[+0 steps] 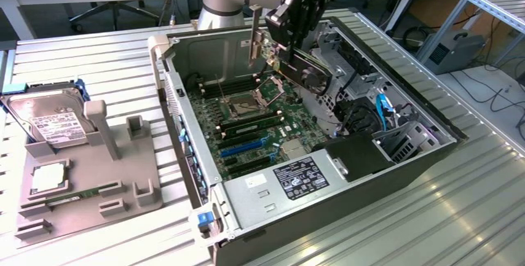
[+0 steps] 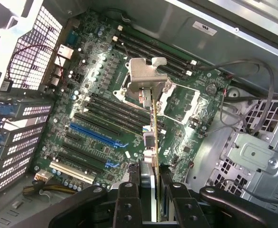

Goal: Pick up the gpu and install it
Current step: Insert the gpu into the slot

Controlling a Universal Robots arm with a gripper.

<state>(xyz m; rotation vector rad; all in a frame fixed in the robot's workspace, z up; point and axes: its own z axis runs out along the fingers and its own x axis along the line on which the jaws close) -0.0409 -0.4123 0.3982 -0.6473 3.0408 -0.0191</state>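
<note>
Gripping the gpu (image 1: 308, 69) in the exterior view, the gripper (image 1: 289, 31) hangs above the open computer case (image 1: 353, 192), card clear of the motherboard (image 1: 262, 125). Wrist view: fingers (image 2: 129, 202) clamp the gpu (image 2: 154, 114) edge-on over the motherboard (image 2: 96, 104).

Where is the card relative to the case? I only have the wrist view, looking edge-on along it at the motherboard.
Observer: The gpu hangs above the open computer case, over its far half, tilted, clear of the motherboard.
Operator: Is the grip solid?
Observer: The gripper is clamped on the card's upper edge; the fan cooler faces the exterior camera.
Operator: What's left outside?
Observer: A hard drive stands in the grey parts holder on the exterior view's left, with a memory stick lying near its front.
</note>
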